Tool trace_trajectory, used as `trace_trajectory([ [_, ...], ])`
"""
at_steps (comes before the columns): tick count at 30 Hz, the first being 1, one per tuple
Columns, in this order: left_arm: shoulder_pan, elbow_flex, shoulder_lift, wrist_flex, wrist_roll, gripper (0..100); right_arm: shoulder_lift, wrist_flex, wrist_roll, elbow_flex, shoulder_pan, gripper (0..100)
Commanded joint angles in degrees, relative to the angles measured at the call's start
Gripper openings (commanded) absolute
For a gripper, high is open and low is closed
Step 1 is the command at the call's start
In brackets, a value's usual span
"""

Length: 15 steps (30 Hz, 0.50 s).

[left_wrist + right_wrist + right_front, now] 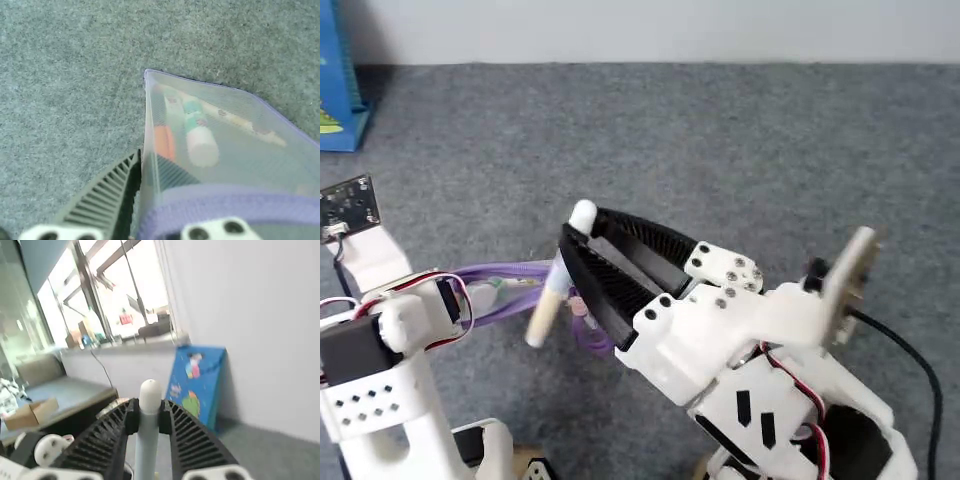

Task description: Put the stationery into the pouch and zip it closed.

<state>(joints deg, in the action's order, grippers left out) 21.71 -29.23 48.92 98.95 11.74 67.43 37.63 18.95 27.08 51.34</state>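
Clamped in the right gripper [578,228], black ribbed fingers closed on either side just below the cap: a pale marker [548,300], smooth and cylindrical, cream along the barrel, rounded white cap uppermost, tilted. From above, crossing the lilac edge of the pouch [505,272]; cannot tell whether touching it. Pouch low between the two arms, over the grey, felt-like table [720,130]: thin translucent mesh walls, finely lined, pulled to a sharp corner, with a thick woven lilac zipper band along the opening. Pinched by the left gripper [146,165], closed on one wall beside that band, one grey ribbed finger outside, the other showing dimly through the mesh. Already inside, lying side by side: a green-banded marker [199,135] with a blunt white end, an orange piece [164,142] and a long cream stick [240,122], all softened by the mesh. At the far corner of the table, a blue box [335,90], flat-sided and printed.
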Motion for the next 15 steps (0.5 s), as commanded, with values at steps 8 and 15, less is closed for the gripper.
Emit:
trace_trajectory([
  [8,1.14,-2.15,-0.18,1.14,0.70,1,-0.57,-30.11,-7.38,21.98,0.22,0.7],
  [15,1.14,-2.15,-0.18,1.14,0.70,1,-0.13,-42.33,-18.64,34.90,-1.01,0.7],
])
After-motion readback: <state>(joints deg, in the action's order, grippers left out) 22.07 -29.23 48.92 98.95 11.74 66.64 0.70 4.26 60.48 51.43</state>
